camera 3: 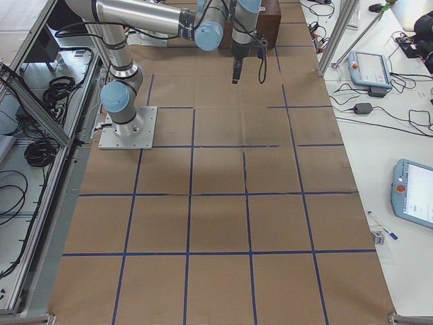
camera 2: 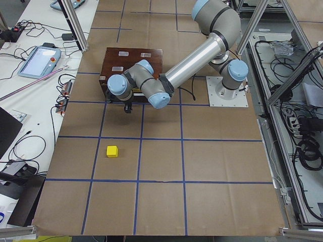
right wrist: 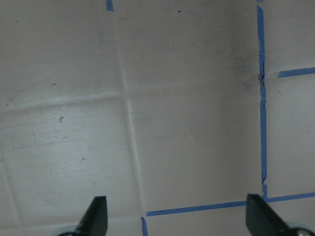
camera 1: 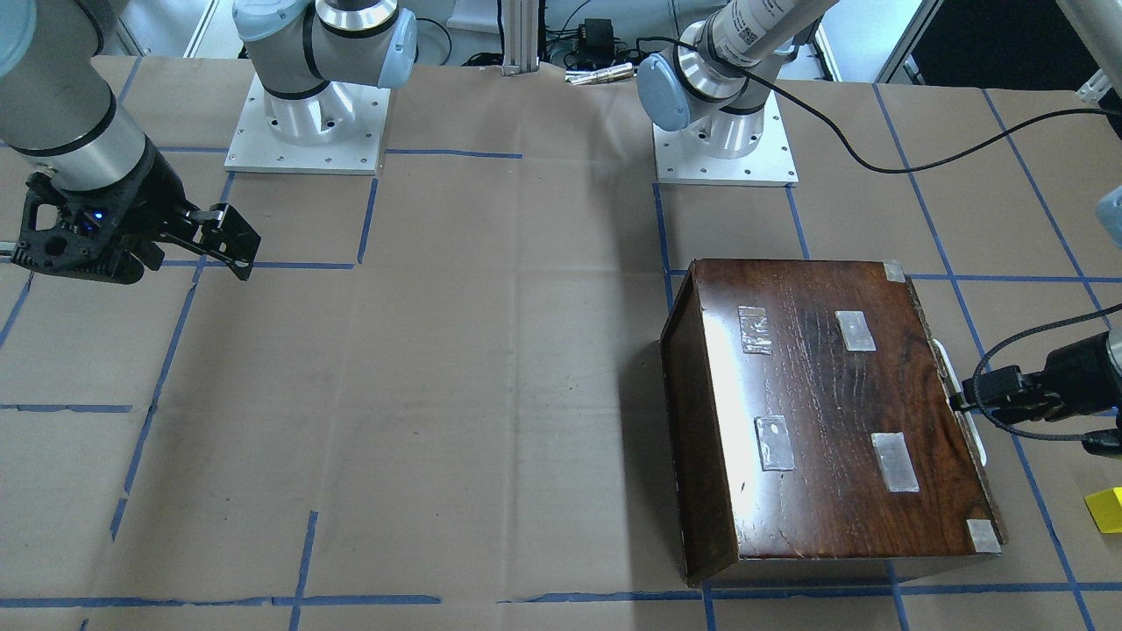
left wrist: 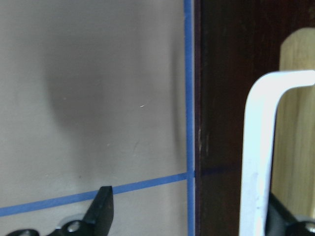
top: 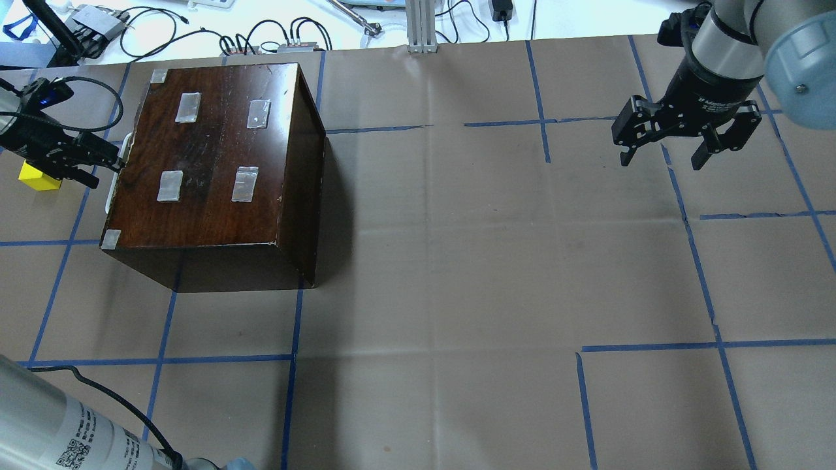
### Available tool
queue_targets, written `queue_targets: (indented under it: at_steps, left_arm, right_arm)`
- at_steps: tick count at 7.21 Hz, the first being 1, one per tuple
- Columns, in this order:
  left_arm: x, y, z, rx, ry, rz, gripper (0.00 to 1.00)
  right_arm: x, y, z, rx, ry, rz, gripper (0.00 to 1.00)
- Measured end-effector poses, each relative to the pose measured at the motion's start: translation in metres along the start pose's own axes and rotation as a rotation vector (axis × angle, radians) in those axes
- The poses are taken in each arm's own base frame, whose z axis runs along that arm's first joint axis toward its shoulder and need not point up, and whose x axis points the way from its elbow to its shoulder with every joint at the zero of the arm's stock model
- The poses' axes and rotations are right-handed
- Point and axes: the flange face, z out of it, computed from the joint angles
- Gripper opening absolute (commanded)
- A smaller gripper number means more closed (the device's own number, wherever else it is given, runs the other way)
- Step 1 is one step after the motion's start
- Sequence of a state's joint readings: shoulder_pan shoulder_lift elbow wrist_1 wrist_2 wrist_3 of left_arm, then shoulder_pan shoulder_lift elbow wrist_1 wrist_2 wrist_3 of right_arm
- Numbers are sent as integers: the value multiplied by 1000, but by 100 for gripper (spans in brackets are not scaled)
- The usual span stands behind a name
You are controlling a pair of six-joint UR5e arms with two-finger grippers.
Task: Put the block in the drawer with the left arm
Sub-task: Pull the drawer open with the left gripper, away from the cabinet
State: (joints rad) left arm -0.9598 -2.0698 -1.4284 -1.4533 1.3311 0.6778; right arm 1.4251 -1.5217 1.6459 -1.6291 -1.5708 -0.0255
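Observation:
The small yellow block [top: 39, 176] lies on the paper beside the dark-brown box [top: 209, 156], behind my left gripper; it also shows in the front view [camera 1: 1106, 510] and the left exterior view [camera 2: 112, 150]. The drawer is shut in the box; only its pale wood front [left wrist: 295, 123] and white handle [left wrist: 258, 147] show. My left gripper [top: 108, 160] is open at that handle, which stands just inside one finger [left wrist: 280, 216]. My right gripper [top: 659, 160] is open and empty above the table, far from the box.
The table is covered in brown paper with blue tape lines [top: 294, 358]. Cables and devices [top: 261, 42] lie along the far edge behind the box. The arm bases [camera 1: 307, 114] stand on the robot's side.

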Motion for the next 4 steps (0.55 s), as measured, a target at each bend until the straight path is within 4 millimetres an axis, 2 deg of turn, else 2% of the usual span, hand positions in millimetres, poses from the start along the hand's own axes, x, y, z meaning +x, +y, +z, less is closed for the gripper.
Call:
queue_targets:
  at_steps: [4]
  left_arm:
    - [-30, 1, -14, -8, -57, -22, 98]
  right_arm:
    - [0, 0, 0, 0, 0, 0, 100]
